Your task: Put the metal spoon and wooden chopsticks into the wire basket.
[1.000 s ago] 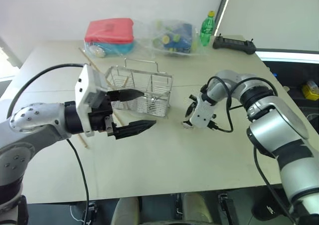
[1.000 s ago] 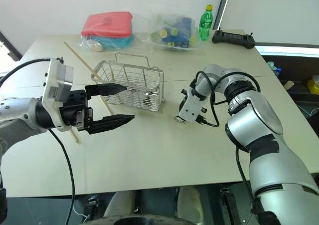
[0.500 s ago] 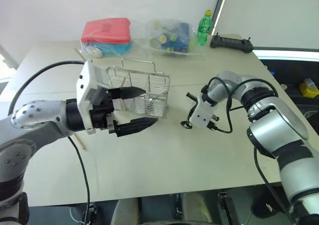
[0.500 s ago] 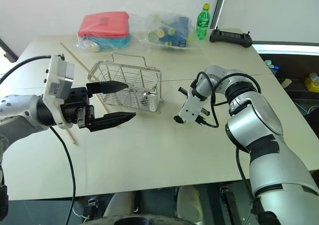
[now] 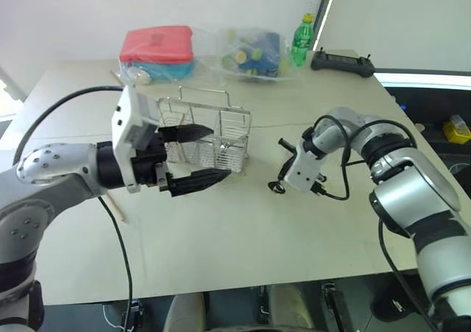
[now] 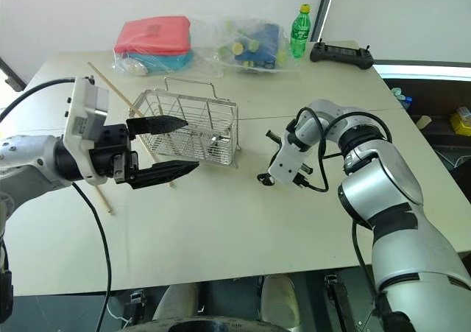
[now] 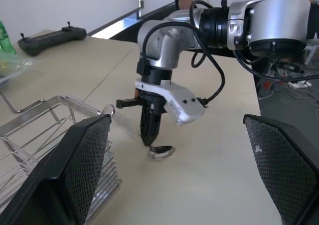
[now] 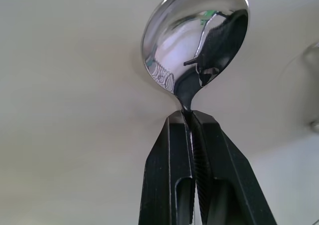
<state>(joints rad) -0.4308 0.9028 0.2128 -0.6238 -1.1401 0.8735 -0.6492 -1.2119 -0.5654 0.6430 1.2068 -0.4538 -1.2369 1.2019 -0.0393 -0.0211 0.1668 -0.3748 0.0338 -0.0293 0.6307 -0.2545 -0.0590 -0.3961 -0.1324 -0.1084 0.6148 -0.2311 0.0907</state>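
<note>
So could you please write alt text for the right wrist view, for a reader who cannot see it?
The right pincer, its two black fingers shut, holds the metal spoon by the neck just below its bowl. The shiny oval bowl points away from the camera over the pale table and mirrors the pincer and the room.

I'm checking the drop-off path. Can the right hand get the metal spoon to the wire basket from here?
Probably yes: the right hand is shut on the metal spoon, and bare table lies between it and the wire basket.
</note>
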